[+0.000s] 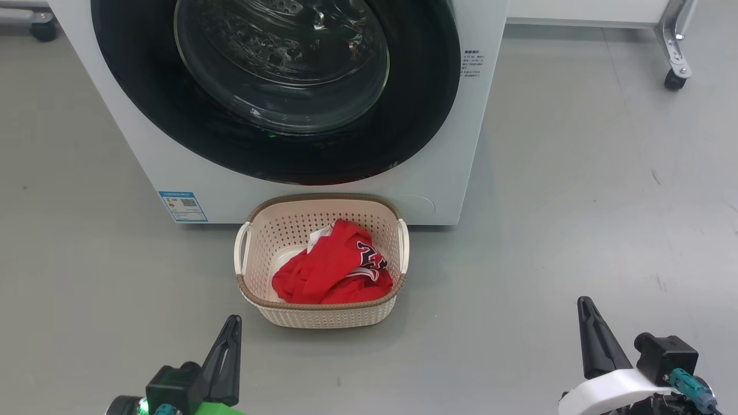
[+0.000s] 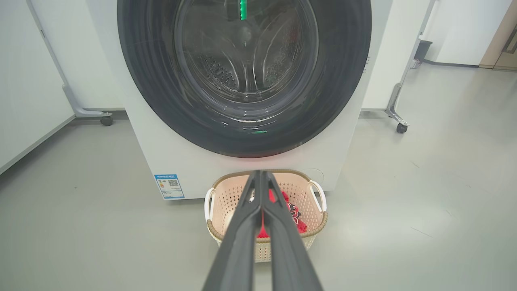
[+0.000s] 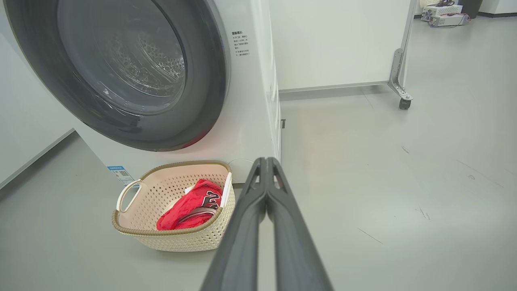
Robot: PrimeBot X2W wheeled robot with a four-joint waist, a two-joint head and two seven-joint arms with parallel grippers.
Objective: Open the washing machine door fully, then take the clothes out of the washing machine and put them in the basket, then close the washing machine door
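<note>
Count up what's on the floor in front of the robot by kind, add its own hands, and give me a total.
washing machine: 1
basket: 1
heap of red clothes: 1
hands: 2, left hand, right hand
Total: 5

Grey floor (image 1: 576, 173), white wheeled partitions (image 3: 335, 40)

Pretty bright, even light all round, soft shadow beside the basket (image 1: 323, 316), glare streaks on the washing machine door (image 1: 279, 69), wrist views warp at edges.
</note>
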